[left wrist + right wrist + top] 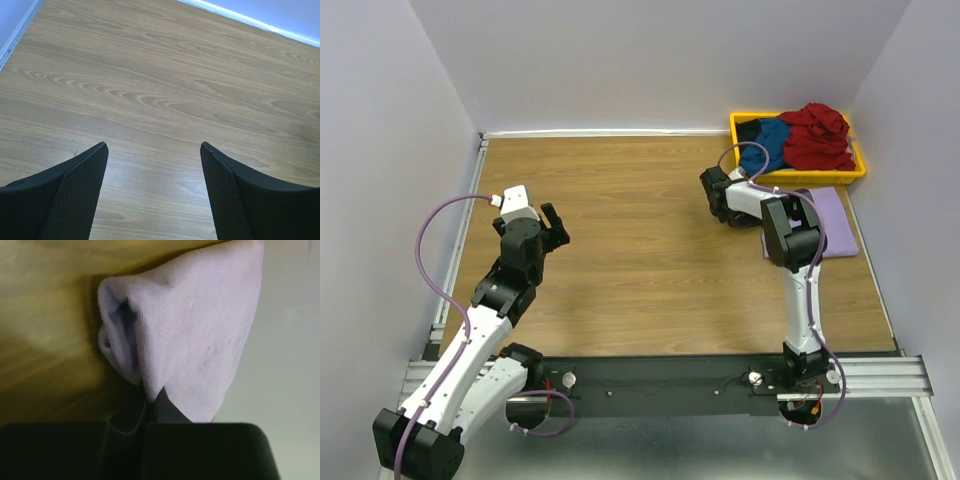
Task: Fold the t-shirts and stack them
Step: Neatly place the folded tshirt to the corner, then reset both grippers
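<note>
While the overhead view shows the left pincer point(557, 225) hanging over bare boards of the flat wood-grain counter point(640, 270) toward its left edge, its two fingers spread wide and holding nothing, the right pincer point(720, 200) sits toward the far right, its jaws hidden under the wrist, so their state cannot be told from above. Just right of that arm lies the large lavender-purple soft cloth t-shirt point(838, 215), a flat folded rectangle near the right edge, just in front of the yellow rectangular plastic bin point(820, 177) in the far right corner. Heaped together in the bin are a crumpled dark red cloth t-shirt point(820, 135), a blue cloth t-shirt point(775, 140) and a black cloth t-shirt point(750, 130). From the left wrist, the left pincer point(154, 146) gapes wide, its black mesh-textured fingers point(80, 190) framing only counter point(160, 75). From the right wrist, the right pincer point(150, 407) is closed tight on a fold of the lavender-purple soft cloth t-shirt point(190, 340). The ribbed cloth bunches into a rounded, doubled lobe above the fingertips, with the counter point(45, 315) behind at the left.
</note>
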Available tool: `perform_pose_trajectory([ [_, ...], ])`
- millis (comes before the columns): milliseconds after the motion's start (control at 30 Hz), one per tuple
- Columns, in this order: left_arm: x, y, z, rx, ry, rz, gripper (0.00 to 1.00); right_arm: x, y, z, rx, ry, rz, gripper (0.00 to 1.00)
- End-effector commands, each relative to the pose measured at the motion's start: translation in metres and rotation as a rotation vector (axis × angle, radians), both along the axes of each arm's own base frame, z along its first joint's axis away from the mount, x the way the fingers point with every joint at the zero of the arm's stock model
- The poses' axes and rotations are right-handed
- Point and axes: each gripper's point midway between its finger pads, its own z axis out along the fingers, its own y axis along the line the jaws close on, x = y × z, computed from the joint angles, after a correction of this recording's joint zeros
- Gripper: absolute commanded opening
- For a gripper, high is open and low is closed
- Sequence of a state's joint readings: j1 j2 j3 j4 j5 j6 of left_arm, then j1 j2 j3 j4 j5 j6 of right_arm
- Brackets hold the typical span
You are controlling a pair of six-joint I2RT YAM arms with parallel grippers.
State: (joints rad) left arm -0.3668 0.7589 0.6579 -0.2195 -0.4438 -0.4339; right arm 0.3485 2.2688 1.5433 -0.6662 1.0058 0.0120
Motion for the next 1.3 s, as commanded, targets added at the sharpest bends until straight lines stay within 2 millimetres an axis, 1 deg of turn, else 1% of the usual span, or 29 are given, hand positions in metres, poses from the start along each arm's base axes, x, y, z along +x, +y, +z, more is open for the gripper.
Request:
perform_pose_trajectory([
  [0,0.001,0.008,0.001,0.008,-0.006,0.048,0.82,0.018,-0.018,-0.013,0.004,0.005,0.004,0.01],
  [100,0.002,0.008,0.0,0.009,-0.003,0.051,0.82,0.02,-0.028,-0.012,0.021,-0.009,-0.013,0.01],
  [333,0.004,0.008,-0.002,0.014,0.004,0.05,0.82,0.025,-0.041,-0.015,0.043,-0.007,-0.018,0.01],
  [467,0.004,0.01,-0.004,0.015,0.008,0.055,0.82,0.031,-0.036,-0.014,0.098,-0.041,-0.02,0.01],
  [500,0.004,0.01,-0.002,0.012,0.005,0.056,0.82,0.033,-0.033,-0.011,0.113,-0.059,-0.025,0.03],
  [533,0.003,0.01,-0.003,0.013,0.007,0.059,0.82,0.033,-0.031,-0.009,0.126,-0.068,-0.024,0.14],
  [567,0.004,0.011,-0.002,0.014,0.004,0.06,0.82,0.033,-0.028,-0.006,0.142,-0.076,-0.023,0.21],
  [600,0.004,0.011,-0.002,0.014,0.005,0.06,0.82,0.034,-0.021,0.004,0.192,-0.108,-0.016,0.35],
  [667,0.004,0.011,-0.002,0.011,0.003,0.059,0.82,0.034,-0.011,0.015,0.258,-0.137,-0.009,0.45],
  [700,0.003,0.011,-0.001,0.014,0.0,0.058,0.82,0.035,0.006,0.026,0.353,-0.167,0.015,0.52],
  [767,0.004,0.01,0.0,0.011,-0.004,0.055,0.82,0.033,0.024,0.04,0.452,-0.209,0.024,0.59],
  [800,0.003,0.009,0.002,0.011,-0.007,0.048,0.82,0.029,0.04,0.044,0.519,-0.207,0.049,0.61],
  [833,0.003,0.009,0.002,0.011,-0.007,0.047,0.82,0.027,0.049,0.066,0.576,-0.26,0.059,0.65],
  [867,0.003,0.009,0.001,0.011,-0.005,0.044,0.82,0.025,0.061,0.072,0.637,-0.265,0.081,0.66],
  [933,0.003,0.007,0.0,0.011,0.005,0.035,0.82,0.019,0.074,0.094,0.727,-0.322,0.082,0.69],
  [967,0.003,0.006,-0.001,0.013,0.012,0.029,0.82,0.012,0.08,0.118,0.791,-0.363,0.107,0.7],
  [1000,0.003,0.004,0.0,0.009,0.014,0.019,0.82,0.009,0.081,0.131,0.824,-0.403,0.099,0.72],
  [1033,0.003,0.003,0.007,0.0,0.002,0.015,0.82,-0.001,0.081,0.156,0.854,-0.454,0.117,0.73],
  [1067,0.003,0.002,0.009,-0.006,0.003,0.009,0.82,-0.004,0.082,0.173,0.875,-0.493,0.131,0.73],
  [1100,0.0,0.002,0.013,-0.013,0.001,0.01,0.83,-0.013,0.079,0.178,0.881,-0.507,0.13,0.74],
  [1133,0.0,0.0,0.026,-0.029,-0.02,0.001,0.82,-0.021,0.077,0.191,0.898,-0.548,0.13,0.78],
  [1167,-0.002,0.0,0.033,-0.042,-0.032,0.001,0.83,-0.028,0.074,0.202,0.907,-0.579,0.132,0.8],
  [1200,-0.006,0.002,0.04,-0.05,-0.037,0.003,0.82,-0.047,0.067,0.223,0.921,-0.643,0.144,0.82],
  [1233,-0.007,0.002,0.058,-0.065,-0.069,0.007,0.82,-0.056,0.065,0.233,0.94,-0.68,0.144,0.88],
  [1267,-0.012,0.004,0.064,-0.07,-0.071,0.009,0.82,-0.076,0.058,0.26,0.966,-0.764,0.167,0.91],
])
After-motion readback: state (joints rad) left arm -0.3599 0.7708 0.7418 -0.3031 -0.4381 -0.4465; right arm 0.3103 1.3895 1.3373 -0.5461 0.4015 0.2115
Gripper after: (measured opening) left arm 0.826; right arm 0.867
